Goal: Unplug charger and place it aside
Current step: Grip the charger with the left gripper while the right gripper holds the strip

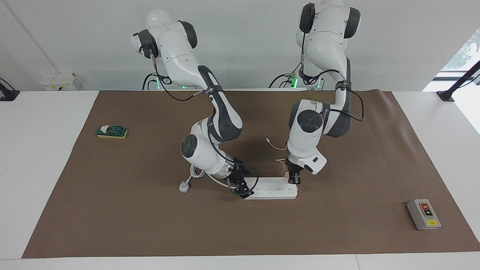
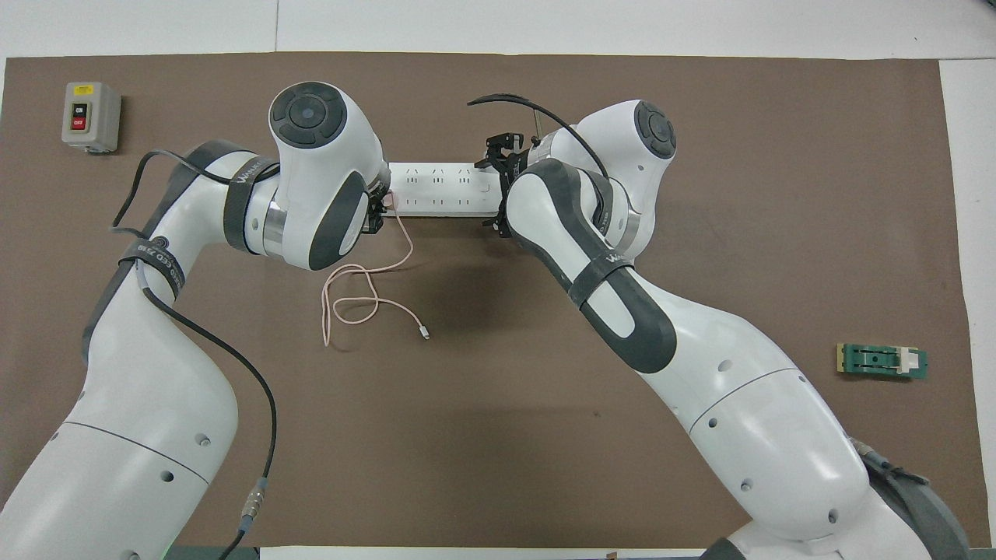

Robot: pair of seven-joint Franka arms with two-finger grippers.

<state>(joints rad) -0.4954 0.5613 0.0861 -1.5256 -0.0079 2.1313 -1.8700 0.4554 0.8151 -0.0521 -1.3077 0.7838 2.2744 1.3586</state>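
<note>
Now left hand [image 1: 293, 180] clamped on charger [image 1: 287, 176]

Matt brown paper-like mat [image 1: 112, 210] over smooth white worktop [image 1: 37, 168]; glossy white plastic power strip [image 1: 272, 192]; arm shells [image 2: 156, 435] glossy white plastic, dark matt joints.

Power strip [image 1: 272, 192] sits mid-mat [image 1: 337, 232], with the charger [image 1: 287, 177] plugged in at its end toward the left arm and the left gripper [image 1: 293, 180] clamped right on it. Its cable [image 2: 366, 299] trails off nearer the robots, while the right gripper [image 1: 242, 191] is down at the strip's other end, where the strip's cord comes out. Switch box [image 1: 423, 214] lies by the mat's corner at the left arm's end, away from the robots; the green block [image 1: 111, 131] is near the edge at the right arm's end.
</note>
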